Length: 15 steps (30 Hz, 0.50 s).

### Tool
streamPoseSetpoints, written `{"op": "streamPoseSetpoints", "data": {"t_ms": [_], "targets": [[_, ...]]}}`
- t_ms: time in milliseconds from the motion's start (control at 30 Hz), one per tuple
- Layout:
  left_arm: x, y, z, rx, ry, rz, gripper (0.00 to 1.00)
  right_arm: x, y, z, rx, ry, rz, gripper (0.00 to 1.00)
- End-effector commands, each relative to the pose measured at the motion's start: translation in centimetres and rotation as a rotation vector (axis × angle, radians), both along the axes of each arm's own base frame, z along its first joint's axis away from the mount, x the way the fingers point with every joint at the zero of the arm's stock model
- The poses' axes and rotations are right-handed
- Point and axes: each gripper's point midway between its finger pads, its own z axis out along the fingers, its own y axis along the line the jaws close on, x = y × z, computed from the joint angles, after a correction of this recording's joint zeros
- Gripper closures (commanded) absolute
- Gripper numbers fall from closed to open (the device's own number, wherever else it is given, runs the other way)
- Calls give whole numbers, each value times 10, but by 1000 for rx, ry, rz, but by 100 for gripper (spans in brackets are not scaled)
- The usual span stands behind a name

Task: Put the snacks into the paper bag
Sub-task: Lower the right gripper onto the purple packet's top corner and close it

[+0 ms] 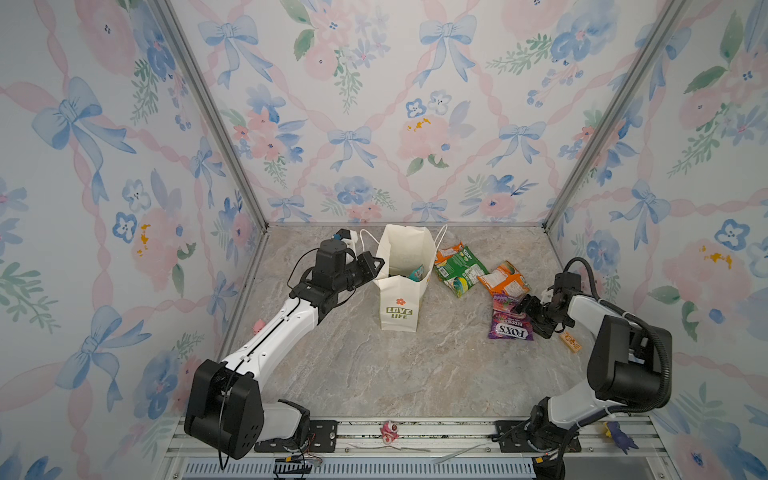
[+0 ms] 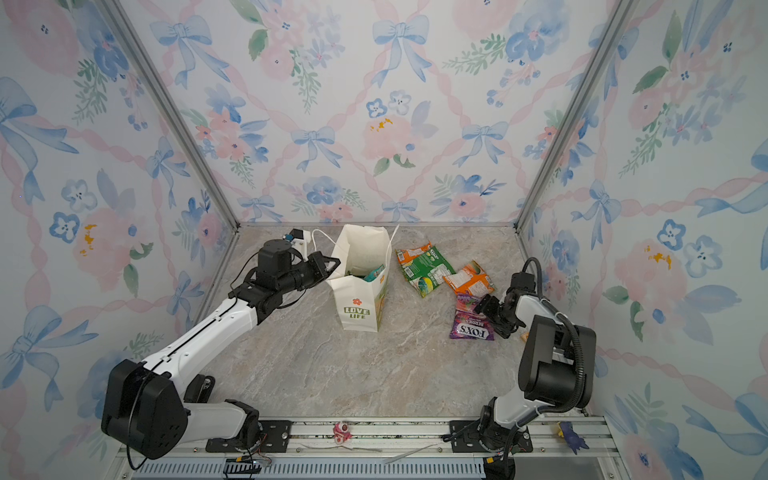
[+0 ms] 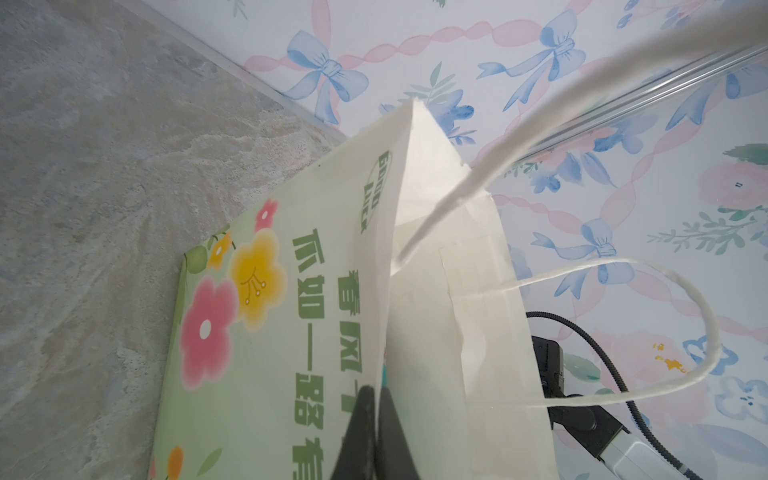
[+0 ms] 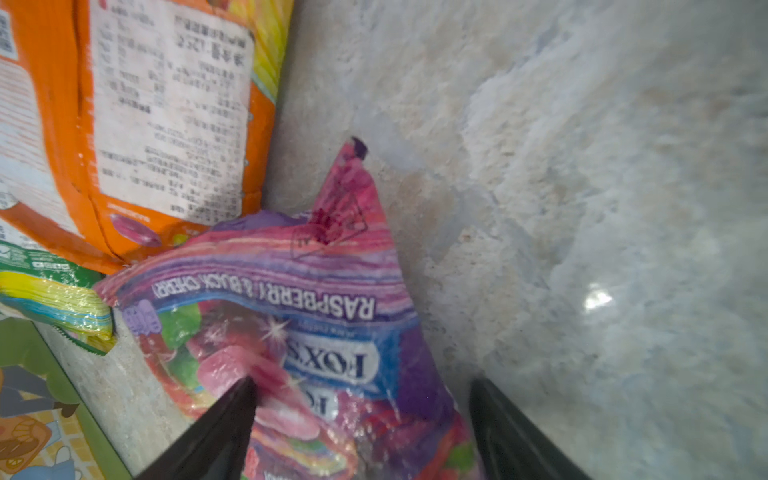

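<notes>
The cream paper bag (image 1: 400,297) (image 2: 360,299) stands upright and open mouthed at the back middle of the table. My left gripper (image 1: 376,264) (image 2: 334,264) (image 3: 378,392) is shut on the bag's left rim, one finger outside on its green printed side (image 3: 291,332), one inside. A teal snack (image 1: 415,272) shows inside the bag. To the right lie a green packet (image 1: 459,268), an orange packet (image 1: 505,280) (image 4: 166,124) and a purple FOX'S packet (image 1: 510,328) (image 4: 332,332). My right gripper (image 1: 523,306) (image 2: 484,306) (image 4: 361,390) is open, its jaws straddling part of the FOX'S packet.
A small wooden block (image 1: 569,343) lies beside my right arm. A pink pig figure (image 1: 258,325) sits by the left wall. A pink toy (image 1: 389,432) and a purple toy (image 1: 619,434) rest on the front rail. Floral walls enclose three sides.
</notes>
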Motion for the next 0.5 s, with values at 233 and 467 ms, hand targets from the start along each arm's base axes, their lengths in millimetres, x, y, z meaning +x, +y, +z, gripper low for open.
{"op": "streamPoseSetpoints", "data": {"t_ms": [233, 467], "targets": [[-3, 0, 7, -21, -23, -4, 100, -6, 18, -14, 60, 45, 46, 34], [-2, 1, 7, -21, -25, -3, 100, 0, 23, -10, 77, 20, 67, 47]]}}
